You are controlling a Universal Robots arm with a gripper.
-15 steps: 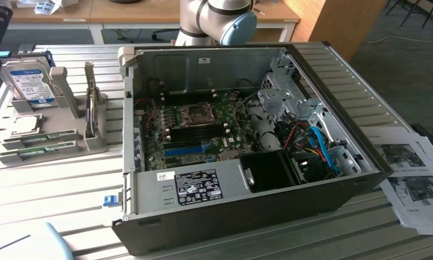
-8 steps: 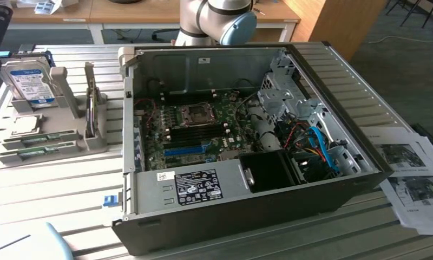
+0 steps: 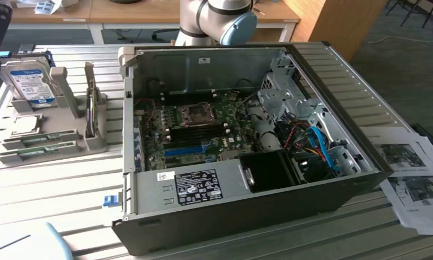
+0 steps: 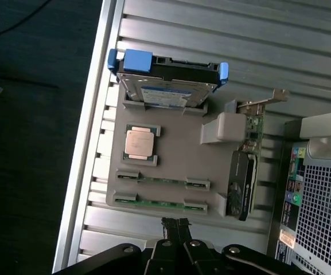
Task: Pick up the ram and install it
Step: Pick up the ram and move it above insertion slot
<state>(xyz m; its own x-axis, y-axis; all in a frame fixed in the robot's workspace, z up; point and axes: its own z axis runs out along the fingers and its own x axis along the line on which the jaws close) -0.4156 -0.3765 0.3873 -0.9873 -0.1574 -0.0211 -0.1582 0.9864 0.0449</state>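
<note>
I see my gripper point(image 4: 175, 228) in the wrist view. Its two fingers are pressed together, and nothing is between them. It hangs over the table point(image 4: 211, 34), just past the edge of the gray holder point(image 4: 176, 146).

The ram point(image 4: 159, 202) is the thing closest to the gripper. It is a thin green stick, resting in a slot along the holder's edge. It is not picked up yet. A second ram point(image 4: 162, 181) rests right next to it in its own slot.

Beside the second ram sits a square chip point(image 4: 140, 143) in its own spot. Past the chip stands the drive point(image 4: 165, 91), with blue clips on its ends. A card point(image 4: 242, 183) stands on its edge at the side of the holder nearest the case point(image 4: 326, 195).

In the exterior view the holder point(image 3: 72, 138) is on the table point(image 3: 58, 184) at the exterior view's left. The case point(image 3: 224, 216) lies open in the middle, just beside the holder. I can see the ram point(image 3: 36, 153) and the second ram point(image 3: 39, 139) there too, both in the holder. A green board point(image 3: 195, 130) lies inside the case. The arm point(image 3: 216, 16) stands behind the case. Some papers point(image 3: 411, 179) lie at the exterior view's right.
</note>
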